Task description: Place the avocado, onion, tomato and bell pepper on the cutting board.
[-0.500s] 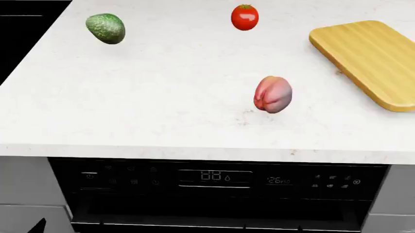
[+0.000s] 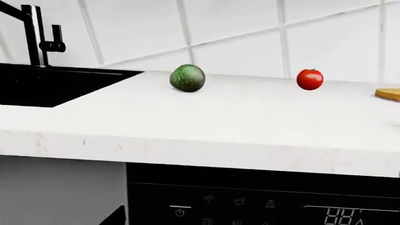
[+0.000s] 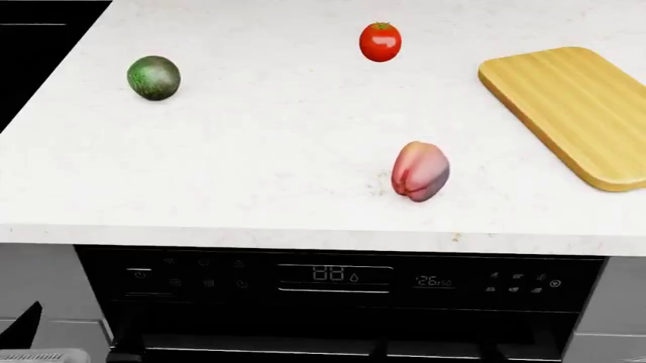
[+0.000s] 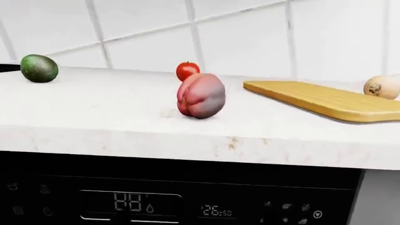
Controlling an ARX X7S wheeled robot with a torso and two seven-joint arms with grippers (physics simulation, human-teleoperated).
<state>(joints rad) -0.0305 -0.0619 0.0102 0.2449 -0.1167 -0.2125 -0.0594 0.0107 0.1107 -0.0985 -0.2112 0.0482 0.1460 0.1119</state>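
— What lies in front of you?

— A white surface [image 3: 253, 151] above a dark appliance panel [image 3: 338, 278]. The cutting board [image 3: 570, 110] sits bare at my right. The bell pepper [image 3: 420, 171] rests near the front edge, apart from the board.

— And the rest?

— The onion [image 4: 381, 86] shows beyond the board in my right wrist view. The avocado [image 3: 153, 77] lies far left, near the sink [image 2: 44, 84]. The tomato [image 3: 380, 41] stands toward the back.

— Your hands?

— Only their fingertips show at the bottom edge, so I cannot tell whether they are clenched or released.
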